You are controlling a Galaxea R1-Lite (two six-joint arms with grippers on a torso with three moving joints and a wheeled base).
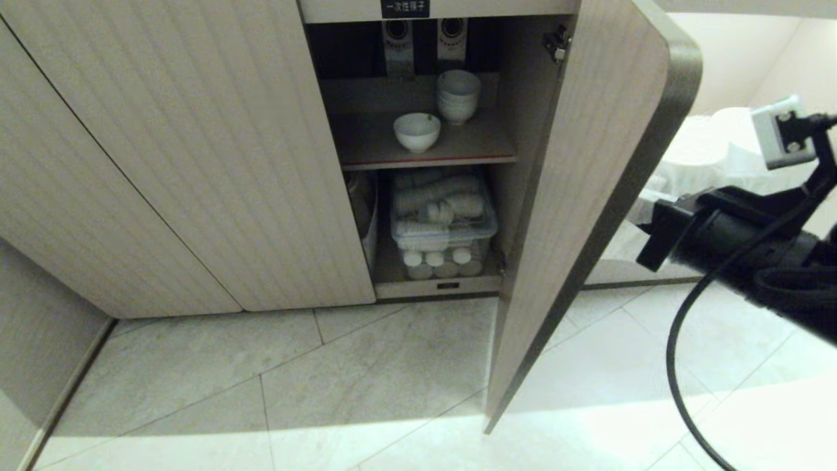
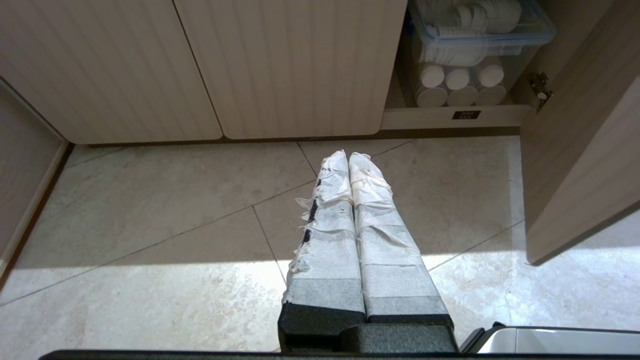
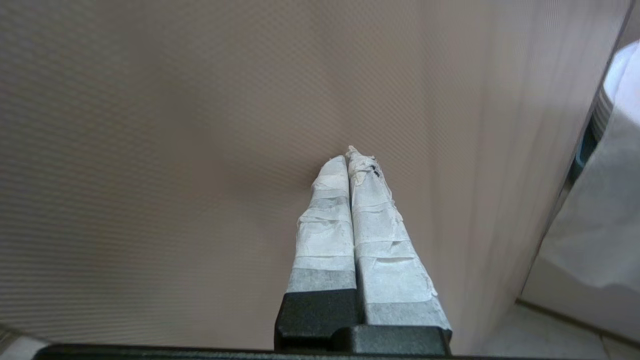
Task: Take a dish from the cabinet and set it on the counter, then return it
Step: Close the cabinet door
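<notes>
The pale beige ribbed cabinet (image 1: 196,163) stands with one door (image 1: 575,196) swung open; a small white ceramic bowl (image 1: 416,131) sits on its brown shelf (image 1: 366,147). The right tool (image 3: 350,165), fingers pressed together and empty, points at that door's outer face; the left tool (image 2: 348,165), likewise closed, hangs above the tiled floor (image 2: 150,225).

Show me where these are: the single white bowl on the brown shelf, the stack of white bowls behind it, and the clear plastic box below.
single white bowl (image 1: 416,131), head view, outer side
stack of white bowls (image 1: 458,95), head view, middle of stack
clear plastic box (image 1: 443,226), head view, lid edge
</notes>
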